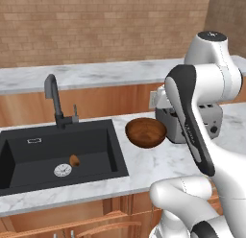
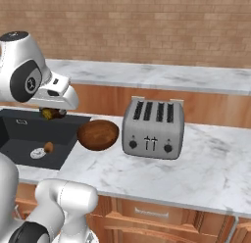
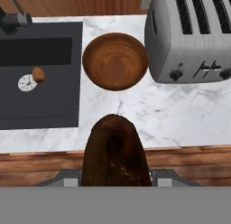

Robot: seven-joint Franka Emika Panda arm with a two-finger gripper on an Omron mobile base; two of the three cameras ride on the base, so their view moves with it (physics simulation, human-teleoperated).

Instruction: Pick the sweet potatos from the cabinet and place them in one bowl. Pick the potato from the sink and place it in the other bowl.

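Note:
My gripper (image 2: 53, 112) is shut on a dark olive-brown sweet potato (image 3: 115, 151), which hangs above the counter's front edge. The reddish-brown bowl (image 3: 115, 60) stands empty on the marble counter between the sink and the toaster, ahead of the held tuber. From the side, the sweet potato (image 2: 49, 113) is above the sink's right part, left of the bowl (image 2: 98, 134). The small orange-brown potato (image 1: 74, 160) lies in the black sink (image 1: 29, 155) beside the silver drain. The other bowl is out of view.
A silver four-slot toaster (image 2: 153, 129) stands right of the bowl, close to it. The dark curved faucet (image 1: 54, 100) rises behind the sink. A raised marble ledge (image 2: 162, 75) and a brick wall run along the back.

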